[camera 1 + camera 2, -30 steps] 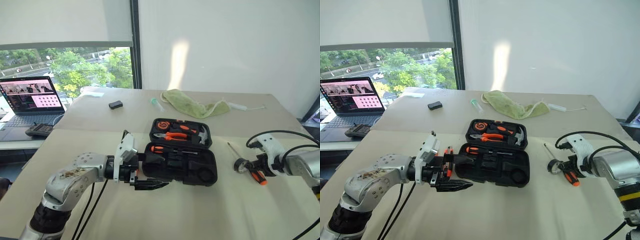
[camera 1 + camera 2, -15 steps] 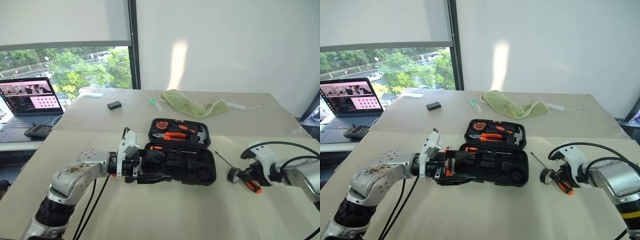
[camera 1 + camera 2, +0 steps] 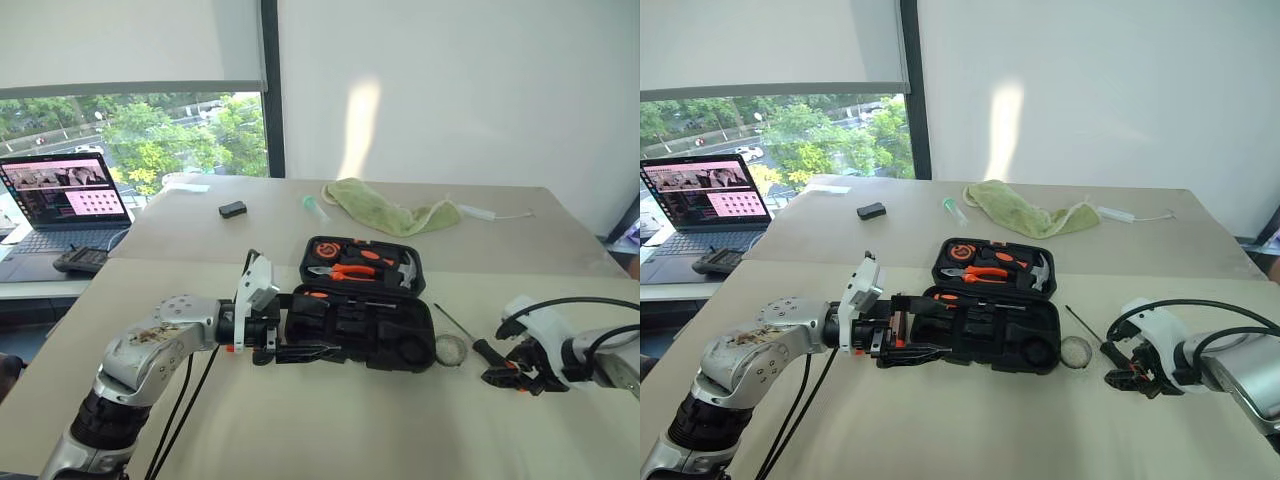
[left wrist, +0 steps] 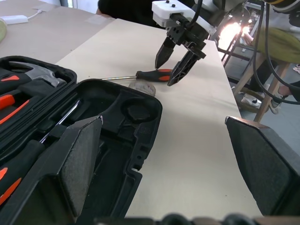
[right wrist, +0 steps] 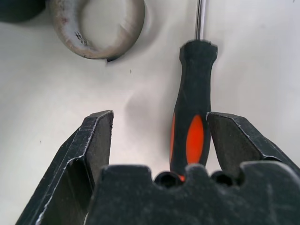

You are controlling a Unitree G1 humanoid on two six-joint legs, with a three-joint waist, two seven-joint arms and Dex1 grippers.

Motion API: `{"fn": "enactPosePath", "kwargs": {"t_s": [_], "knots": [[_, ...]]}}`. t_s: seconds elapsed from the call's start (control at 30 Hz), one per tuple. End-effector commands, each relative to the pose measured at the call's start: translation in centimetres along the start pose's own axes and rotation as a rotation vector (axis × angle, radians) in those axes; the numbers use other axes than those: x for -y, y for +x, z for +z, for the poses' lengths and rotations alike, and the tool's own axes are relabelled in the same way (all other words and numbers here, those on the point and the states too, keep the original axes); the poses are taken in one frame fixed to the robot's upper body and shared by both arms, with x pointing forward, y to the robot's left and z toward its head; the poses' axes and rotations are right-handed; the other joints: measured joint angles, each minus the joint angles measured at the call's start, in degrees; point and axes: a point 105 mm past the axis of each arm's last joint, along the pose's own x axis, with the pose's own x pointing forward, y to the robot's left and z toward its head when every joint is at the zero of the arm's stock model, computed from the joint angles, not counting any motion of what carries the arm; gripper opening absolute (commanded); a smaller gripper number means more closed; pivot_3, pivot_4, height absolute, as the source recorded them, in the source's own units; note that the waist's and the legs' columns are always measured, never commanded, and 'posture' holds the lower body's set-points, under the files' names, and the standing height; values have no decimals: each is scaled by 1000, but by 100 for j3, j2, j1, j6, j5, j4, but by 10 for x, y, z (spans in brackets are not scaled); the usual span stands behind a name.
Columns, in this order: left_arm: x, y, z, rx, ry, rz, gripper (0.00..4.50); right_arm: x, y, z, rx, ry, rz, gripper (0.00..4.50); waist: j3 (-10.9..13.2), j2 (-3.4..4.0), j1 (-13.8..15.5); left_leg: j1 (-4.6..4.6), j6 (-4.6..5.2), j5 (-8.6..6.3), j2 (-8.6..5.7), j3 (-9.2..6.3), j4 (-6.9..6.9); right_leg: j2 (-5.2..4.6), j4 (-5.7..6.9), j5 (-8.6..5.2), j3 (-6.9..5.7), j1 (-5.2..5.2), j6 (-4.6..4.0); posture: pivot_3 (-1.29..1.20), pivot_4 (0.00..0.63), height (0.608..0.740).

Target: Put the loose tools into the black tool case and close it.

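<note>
We look down over a pale table (image 3: 300, 420). In the middle lies the black tool case (image 3: 362, 325), open, its lid tipped back away from us. The lid holds orange-handled pliers (image 3: 345, 271) and a hammer (image 3: 408, 266); one orange-and-black screwdriver (image 3: 335, 296) sits in a slot of the near half.

Our left gripper (image 3: 300, 340) reaches in level from the left, at the case's near left corner. Its two black fingers (image 4: 82, 159) stand spread wide, holding nothing. We cannot tell whether they touch the case.

To the right of the case, on the table, lies a small tape roll (image 3: 451, 349), just beside the case's right end. Beside it lies a second screwdriver (image 3: 470, 340), its metal shaft pointing away toward the far side, its black and orange handle (image 5: 193, 117) toward our right gripper.

Our right gripper (image 4: 174, 63) points down over that handle. Its fingers stand apart, one on each side of the handle's near end, and the screwdriver lies flat on the table between them, not clamped.

Farther back rest a green cloth (image 3: 385, 212), a small black box (image 3: 232, 209) and, at far left, an open laptop (image 3: 62, 195).
</note>
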Motion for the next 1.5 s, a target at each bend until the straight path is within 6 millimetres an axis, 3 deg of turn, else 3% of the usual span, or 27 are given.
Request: {"fn": "enactPosePath", "kwargs": {"t_s": [0.03,0.23,0.27,0.43,0.53,0.6,0.67,0.77,0.93,1.07,1.2,1.5], "knots": [[2,-3,9,12,40,4,4500,12,6,1,15,-4,-67,3097,0,0,-2,0,-1,1,0,0,0,0,1,0,0,0,0,0,150,740],[0,-6,8,6,42,21,4500,19,7,7,13,-65,-115,1111,3,4,-2,-2,-6,3,-1,2,-1,3,2,0,1,-5,0,0,150,740],[0,-6,8,6,41,23,4500,18,7,6,12,-68,-113,963,3,4,1,-2,-6,4,-1,1,-1,3,2,0,0,-4,0,0,150,740],[0,-5,6,9,38,38,4500,19,1,12,36,-88,-125,965,3,4,-7,-2,-6,3,-1,1,-1,2,0,0,0,-4,0,0,150,740],[-11,-11,8,26,80,143,4500,14,-21,51,199,-107,-117,965,11,14,-13,-3,-5,3,0,1,-1,2,1,0,1,-6,0,0,150,740],[-21,-19,11,95,115,249,4500,-1,-35,83,308,-177,-68,964,25,31,-36,-2,-5,3,0,3,-1,3,1,0,8,-9,1,0,150,740],[-18,-26,3,73,109,228,4500,-15,-42,103,363,-250,-29,964,33,41,-72,2,-5,3,2,4,-2,3,3,0,18,-10,1,0,150,740],[-6,-48,1,110,9,173,4500,-50,-27,140,397,-418,90,964,42,24,-96,11,-26,14,6,1,-33,14,2,-2,9,-16,-8,0,150,740],[0,-77,-7,75,-30,205,4500,-80,13,172,314,-685,190,964,49,19,-133,-6,-65,38,4,6,-64,12,14,-3,7,-64,-28,0,150,740],[1,-87,-10,54,-32,241,4500,-86,38,175,221,-798,248,964,51,22,-80,-35,-91,56,-2,4,-62,10,8,-1,-7,-80,-31,0,150,740],[5,-85,-11,47,-31,250,4500,-79,53,165,132,-851,268,964,51,21,-29,-45,-83,51,-3,4,-61,9,10,0,-12,-75,-29,0,150,740],[9,-81,-13,33,-29,264,4500,-66,57,147,39,-890,295,963,52,17,-8,-39,-85,51,-3,2,-62,7,8,2,-16,-69,-26,0,150,740]]}}
